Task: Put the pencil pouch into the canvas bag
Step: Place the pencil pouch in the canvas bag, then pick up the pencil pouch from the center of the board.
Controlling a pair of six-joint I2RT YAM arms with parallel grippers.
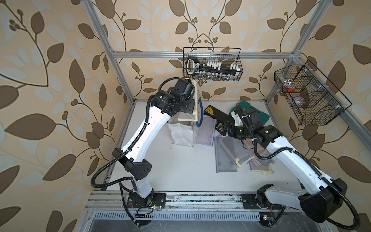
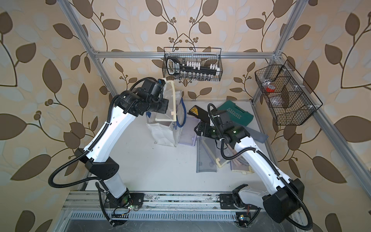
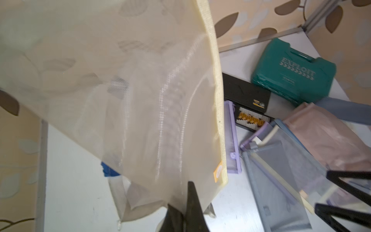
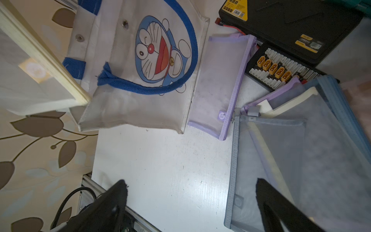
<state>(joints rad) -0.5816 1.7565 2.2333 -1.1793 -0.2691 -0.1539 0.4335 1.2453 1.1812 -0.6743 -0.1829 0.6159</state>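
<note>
My left gripper (image 3: 187, 202) is shut on a corner of the pencil pouch (image 3: 140, 90), a cream see-through mesh pouch with a yellowish zip edge. In both top views the pouch (image 1: 195, 96) (image 2: 170, 102) hangs upright over the open top of the canvas bag (image 1: 180, 134) (image 2: 162, 134). The bag is white with blue handles and a cartoon cat print (image 4: 124, 104). The pouch's lower end reaches the bag's mouth. My right gripper (image 4: 190, 182) (image 1: 219, 127) is open and holds nothing. It hovers to the right of the bag, over the table and the edge of a grey mesh pouch (image 4: 271, 152).
A purple pouch (image 4: 216, 84) lies against the bag's right side. Behind it sit a black charger box (image 1: 214, 113) and a green tool case (image 2: 234, 115). More mesh pouches (image 1: 224, 158) are piled under the right arm. Wire baskets (image 1: 212, 64) (image 1: 309, 94) hang on the frame.
</note>
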